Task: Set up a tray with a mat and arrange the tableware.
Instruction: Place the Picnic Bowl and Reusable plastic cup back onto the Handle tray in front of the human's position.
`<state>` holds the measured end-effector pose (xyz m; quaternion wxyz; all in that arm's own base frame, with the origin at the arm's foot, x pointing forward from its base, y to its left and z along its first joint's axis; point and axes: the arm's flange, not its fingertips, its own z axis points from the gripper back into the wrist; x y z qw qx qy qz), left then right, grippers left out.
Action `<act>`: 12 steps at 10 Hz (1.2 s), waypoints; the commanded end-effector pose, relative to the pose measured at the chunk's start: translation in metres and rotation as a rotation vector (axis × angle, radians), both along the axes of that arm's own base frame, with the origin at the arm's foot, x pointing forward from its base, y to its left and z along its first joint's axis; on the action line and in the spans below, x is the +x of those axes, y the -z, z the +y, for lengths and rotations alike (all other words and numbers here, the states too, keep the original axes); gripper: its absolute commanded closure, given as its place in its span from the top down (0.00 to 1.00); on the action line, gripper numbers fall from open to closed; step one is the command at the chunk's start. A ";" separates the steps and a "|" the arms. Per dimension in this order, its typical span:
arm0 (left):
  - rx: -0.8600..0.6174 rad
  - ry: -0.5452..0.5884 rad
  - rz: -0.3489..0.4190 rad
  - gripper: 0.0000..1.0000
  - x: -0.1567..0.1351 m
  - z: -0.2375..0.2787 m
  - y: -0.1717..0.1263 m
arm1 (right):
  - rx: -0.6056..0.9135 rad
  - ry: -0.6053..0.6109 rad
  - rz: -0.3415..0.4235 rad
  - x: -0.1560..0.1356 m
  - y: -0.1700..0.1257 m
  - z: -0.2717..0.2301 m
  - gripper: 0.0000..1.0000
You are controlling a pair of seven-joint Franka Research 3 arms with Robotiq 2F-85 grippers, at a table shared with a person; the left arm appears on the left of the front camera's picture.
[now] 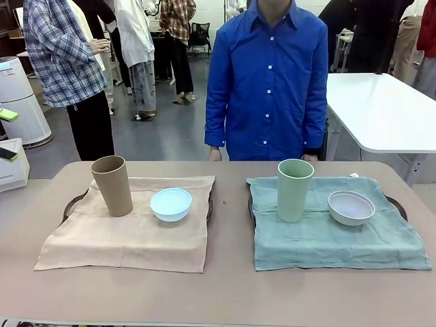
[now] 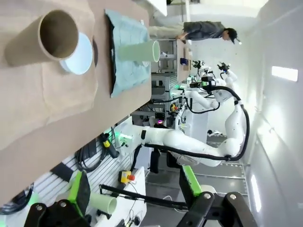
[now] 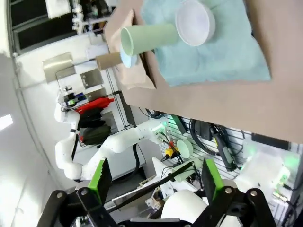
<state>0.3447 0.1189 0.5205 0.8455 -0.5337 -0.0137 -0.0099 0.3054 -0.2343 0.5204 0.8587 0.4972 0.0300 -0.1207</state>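
A tan bench (image 1: 225, 286) holds two dark trays, each covered by a cloth mat. On the beige mat (image 1: 129, 228) at left stand a tan cup (image 1: 113, 185) and a light blue bowl (image 1: 171, 204). On the green mat (image 1: 334, 231) at right stand a pale green cup (image 1: 295, 190) and a white bowl (image 1: 351, 208). A person in a blue shirt (image 1: 268, 82) stands behind. The left claw (image 2: 137, 194) and right claw (image 3: 154, 184) both hang open and empty, away from the bench.
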 end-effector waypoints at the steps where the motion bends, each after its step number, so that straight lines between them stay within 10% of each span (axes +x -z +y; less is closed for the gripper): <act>1: 0.030 0.015 0.074 1.00 -0.014 0.006 -0.004 | 0.070 -0.028 -0.088 0.004 -0.004 -0.008 1.00; 6: 0.046 0.000 0.079 1.00 -0.022 0.018 0.003 | -0.035 -0.062 -0.223 0.020 0.001 -0.005 1.00; 12: 0.046 0.000 0.079 1.00 -0.022 0.018 0.003 | 0.040 -0.045 -0.142 0.004 -0.003 -0.002 1.00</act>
